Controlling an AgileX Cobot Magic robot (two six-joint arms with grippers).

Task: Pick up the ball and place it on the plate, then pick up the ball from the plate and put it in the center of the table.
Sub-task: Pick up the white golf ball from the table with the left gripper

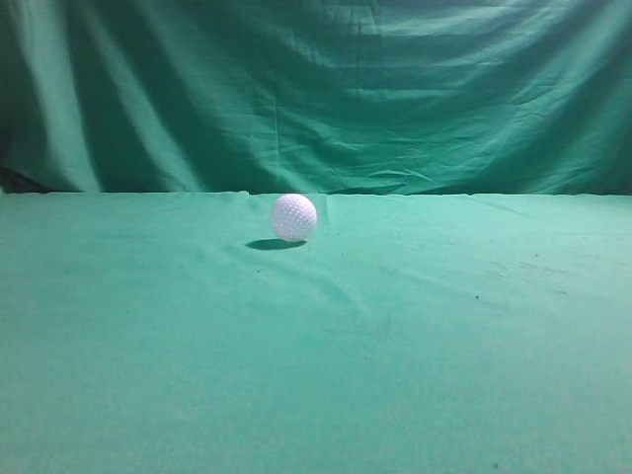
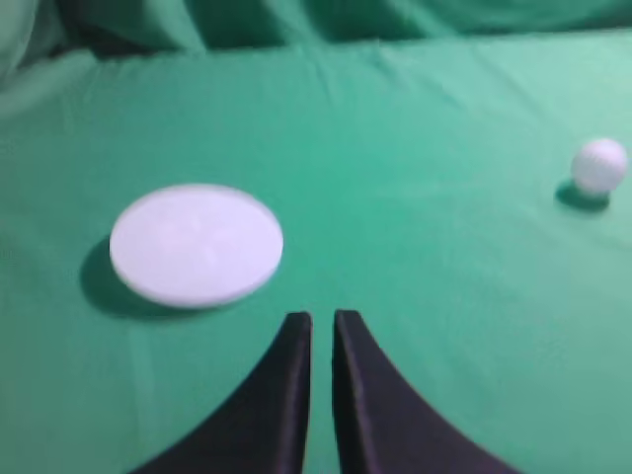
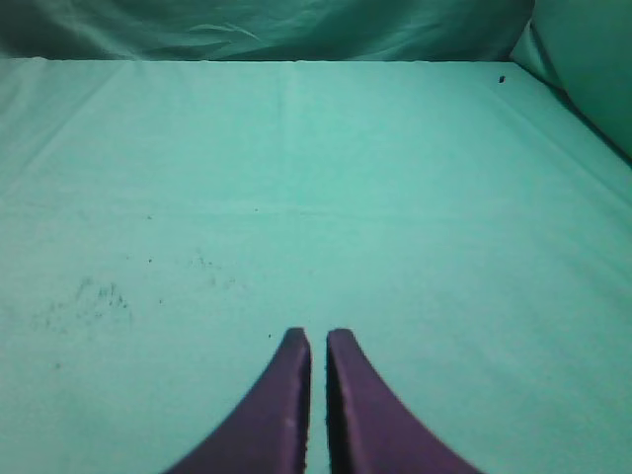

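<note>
Left wrist view: ball (image 2: 599, 165) rests on table (image 2: 415, 118), well apart from plate (image 2: 196, 244); left gripper (image 2: 322, 326) and right gripper (image 3: 318, 341) nearly closed, holding nothing.

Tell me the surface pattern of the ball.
The small white ball is dimpled like a golf ball, clearest in the exterior view.

Dimpled white ball (image 1: 293, 216) on wrinkled cloth table (image 1: 444, 346).

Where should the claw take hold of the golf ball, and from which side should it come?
Grip the golf ball across its widest middle, coming from above. It is round and sits free on the table, so a side push would probably roll it.
</note>
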